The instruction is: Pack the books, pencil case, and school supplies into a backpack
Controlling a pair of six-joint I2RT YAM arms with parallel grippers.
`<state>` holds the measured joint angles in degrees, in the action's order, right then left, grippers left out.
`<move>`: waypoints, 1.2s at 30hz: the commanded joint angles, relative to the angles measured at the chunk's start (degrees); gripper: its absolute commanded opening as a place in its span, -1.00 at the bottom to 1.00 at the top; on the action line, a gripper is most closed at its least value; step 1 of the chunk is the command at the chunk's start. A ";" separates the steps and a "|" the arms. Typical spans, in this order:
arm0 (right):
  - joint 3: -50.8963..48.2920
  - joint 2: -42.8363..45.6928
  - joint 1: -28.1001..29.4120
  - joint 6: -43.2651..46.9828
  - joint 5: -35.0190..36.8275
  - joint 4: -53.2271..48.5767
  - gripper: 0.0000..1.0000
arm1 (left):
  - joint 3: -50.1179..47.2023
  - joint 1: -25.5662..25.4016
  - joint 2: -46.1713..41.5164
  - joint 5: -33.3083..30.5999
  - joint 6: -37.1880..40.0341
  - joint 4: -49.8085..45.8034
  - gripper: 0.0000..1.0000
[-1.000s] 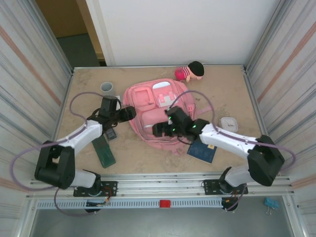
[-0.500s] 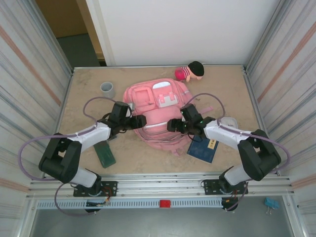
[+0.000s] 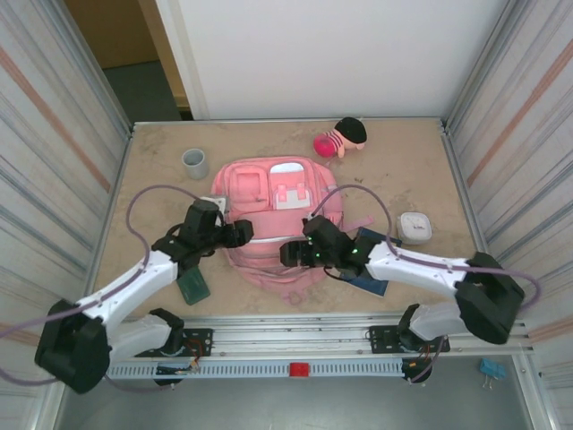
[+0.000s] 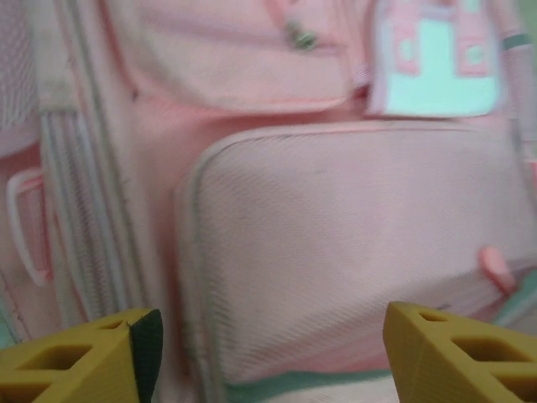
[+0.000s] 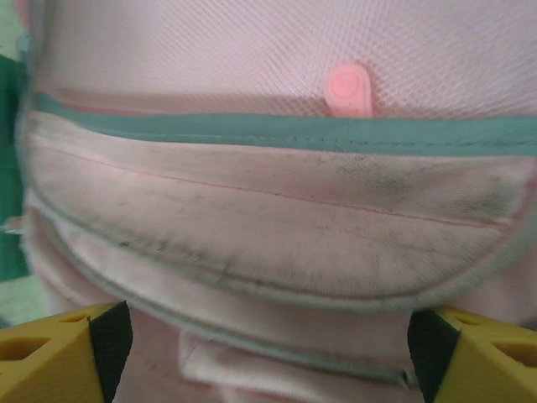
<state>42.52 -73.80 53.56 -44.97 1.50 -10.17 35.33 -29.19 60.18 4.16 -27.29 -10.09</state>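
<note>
A large pink backpack lies flat, pockets up, in the middle of the table, with one end reaching toward the near edge. Two robot arms flank it. The left gripper sits at the bag's left side and the right gripper hovers over the end nearest the near edge. In the left wrist view, the left gripper's yellow fingers stand wide apart and empty, facing a zipped front pocket. In the right wrist view, the right gripper is likewise spread wide and holds nothing, close above a teal-trimmed flap and a pink zip pull.

A thin dark blue book lies on the table just right of the backpack by the near edge, partly hidden under the right arm. A flat dark green item lies toward the near-left corner. A pink-and-black plush doll rests by the far edge. A small white case sits toward the right edge, and a grey cup toward the far-left corner.
</note>
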 commanded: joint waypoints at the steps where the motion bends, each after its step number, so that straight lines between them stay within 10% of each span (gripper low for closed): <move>1: 1.81 7.50 -3.61 1.40 -0.48 -4.12 0.76 | 4.98 -1.24 -3.62 -1.87 12.73 -3.33 0.40; 14: -8.41 18.44 -21.66 3.92 -16.08 5.12 0.76 | 16.03 -19.24 14.57 1.86 59.46 -11.20 0.54; 31: -14.82 18.34 -22.92 4.16 -16.78 8.43 0.78 | 18.08 -21.16 30.36 -9.58 66.61 -1.16 0.81; 33: -15.44 18.40 -23.55 4.16 -17.20 9.22 0.78 | 17.00 -21.17 31.24 -10.57 66.49 1.54 0.63; 36: -16.35 18.89 -24.83 3.95 -18.23 10.29 0.79 | 16.44 -21.16 30.69 -10.89 66.11 2.49 -0.21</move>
<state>27.55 -56.18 29.78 -42.39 -15.20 -1.67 52.56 -50.70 91.13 -3.27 37.98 -11.33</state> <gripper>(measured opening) 0.893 0.500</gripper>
